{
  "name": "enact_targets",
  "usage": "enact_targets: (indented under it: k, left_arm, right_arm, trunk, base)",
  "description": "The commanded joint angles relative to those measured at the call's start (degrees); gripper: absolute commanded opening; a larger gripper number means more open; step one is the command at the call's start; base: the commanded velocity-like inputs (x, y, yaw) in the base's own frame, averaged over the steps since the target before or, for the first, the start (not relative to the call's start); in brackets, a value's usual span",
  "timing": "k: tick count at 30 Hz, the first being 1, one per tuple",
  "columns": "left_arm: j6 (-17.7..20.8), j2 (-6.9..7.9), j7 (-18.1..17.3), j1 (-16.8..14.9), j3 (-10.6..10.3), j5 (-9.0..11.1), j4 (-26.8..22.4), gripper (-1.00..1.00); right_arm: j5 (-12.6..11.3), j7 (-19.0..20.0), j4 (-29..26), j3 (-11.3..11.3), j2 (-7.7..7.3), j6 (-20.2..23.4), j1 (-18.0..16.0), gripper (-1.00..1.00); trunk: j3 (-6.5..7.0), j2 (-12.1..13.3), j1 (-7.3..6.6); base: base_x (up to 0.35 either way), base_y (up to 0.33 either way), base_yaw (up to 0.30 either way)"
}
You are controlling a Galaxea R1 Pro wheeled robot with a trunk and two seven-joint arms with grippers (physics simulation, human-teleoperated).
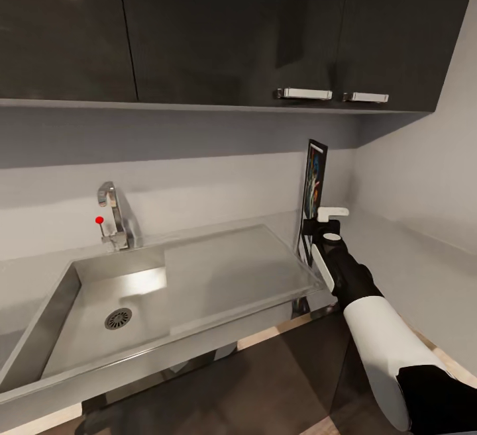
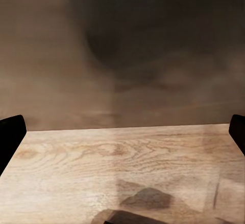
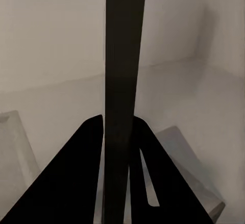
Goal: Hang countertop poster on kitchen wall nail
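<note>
The poster (image 1: 315,183) stands upright and edge-on above the grey kitchen countertop (image 1: 411,269), near the inner corner of the room. Its thin black frame and a sliver of colourful print show. My right gripper (image 1: 315,228) is shut on its lower part. In the right wrist view the poster's black edge (image 3: 125,55) runs straight up between the two dark fingers of that gripper (image 3: 117,117). My left gripper (image 2: 123,132) is open, its fingertips at both sides of the picture, over light wood floor (image 2: 122,157). The wall nails are out of view.
A steel sink (image 1: 46,316) with drainboard (image 1: 225,269) and faucet (image 1: 116,216) lies left of the poster. Glossy black upper cabinets (image 1: 232,24) with white handles (image 1: 303,93) hang low overhead. A pale wall (image 1: 424,170) closes the right side. Dark cabinet fronts (image 2: 153,40) face the left gripper.
</note>
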Motion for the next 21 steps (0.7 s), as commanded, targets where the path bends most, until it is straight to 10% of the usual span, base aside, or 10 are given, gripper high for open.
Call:
enact_targets:
  k: [1,21]
  left_arm:
    - [0.0,-0.01,-0.4,0.0,0.1,0.6,-0.1,1.0]
    - [0.0,-0.01,-0.4,0.0,0.1,0.6,-0.1,1.0]
  right_arm:
    - [-0.5,-0.4,0.0,0.1,-0.03,0.4,0.0,-1.0]
    - [-0.5,-0.5,-3.8,-0.1,0.06,0.8,0.0,-1.0]
  trunk:
    - [-0.06,0.0,0.0]
    - [-0.06,0.0,0.0]
  base:
    - [0.0,0.0,0.0]
    - [0.0,0.0,0.0]
